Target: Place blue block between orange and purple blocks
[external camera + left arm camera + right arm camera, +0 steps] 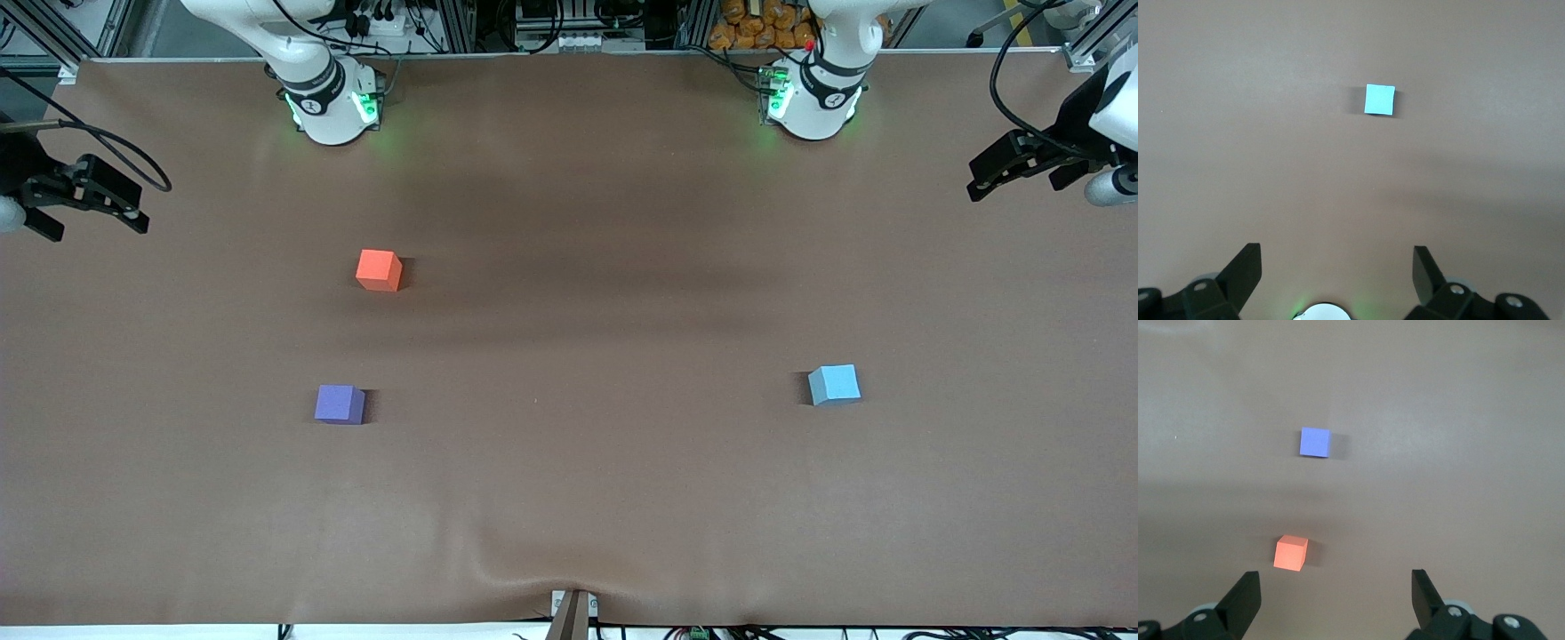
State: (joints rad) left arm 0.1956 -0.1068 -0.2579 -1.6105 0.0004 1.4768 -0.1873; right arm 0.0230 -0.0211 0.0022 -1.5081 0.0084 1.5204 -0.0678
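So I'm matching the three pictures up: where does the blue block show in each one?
Front view: blue block lies toward the left arm's end of the table.
Left wrist view: blue block, ahead of the open left pincer.
Right wrist view: not in it.
Shared landmark: the brown table cover.

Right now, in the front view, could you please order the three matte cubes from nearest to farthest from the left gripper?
The left gripper hangs open at the left arm's end of the table.
1. Light sky-blue matte cube, at that same end.
2. Bright orange-red matte cube, toward the right arm's end.
3. Dark violet-purple matte cube, also toward that end, nearer the front camera than the orange one.
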